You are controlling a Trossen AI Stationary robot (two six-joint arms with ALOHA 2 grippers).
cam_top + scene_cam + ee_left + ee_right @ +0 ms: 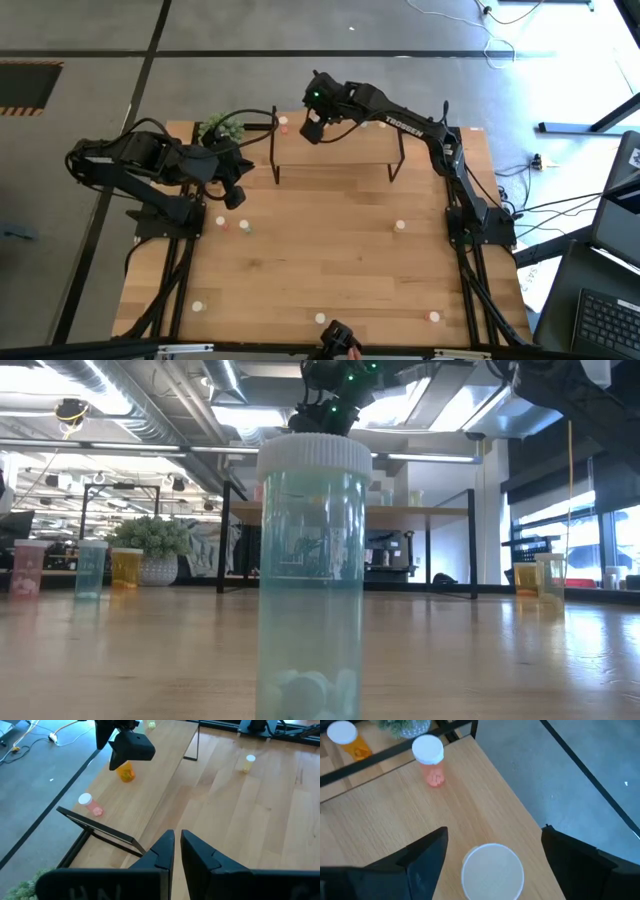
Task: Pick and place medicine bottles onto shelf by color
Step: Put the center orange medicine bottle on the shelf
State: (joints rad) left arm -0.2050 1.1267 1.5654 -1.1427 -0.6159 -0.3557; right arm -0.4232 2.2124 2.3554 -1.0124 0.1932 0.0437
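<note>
Right arm pose: the dark right arm reaches from its base at the table's right edge, across and up over the low light-wood shelf on a thin black metal frame [335, 150], wrist bent down above the shelf's left half.
Right gripper [312, 128]: fingers spread wide apart and holding nothing; in the right wrist view, a white-capped bottle [493, 871] stands on the shelf board between the two dark fingers [422, 856], touching neither.
Left arm pose: the dark left arm is held raised at the table's left side, forearm pointing toward the shelf, just beside the spiky green potted plant [222, 128].
Left gripper [236, 196]: fingers drawn together with only a thin slit between them, nothing clamped; it hangs over bare tabletop near the shelf's left leg.
Bottles on shelf: a pink bottle with a white cap [429, 759] stands near the shelf's left end; an orange bottle [125, 771] stands farther along, under the right gripper.
Bottles on table: small pale-capped bottles stand well apart over the large wooden tabletop [330, 250]: one at right of centre [400, 226], two near the left arm [222, 223], others toward the near edge.
Nearest bottle: a clear blue-green bottle with a white ribbed cap [314, 575] stands close to the low camera, white tablets at its bottom.
Writing: "TROSSEN" in white letters on the right arm's forearm [404, 125]; the label on the blue-green bottle cannot be read.
</note>
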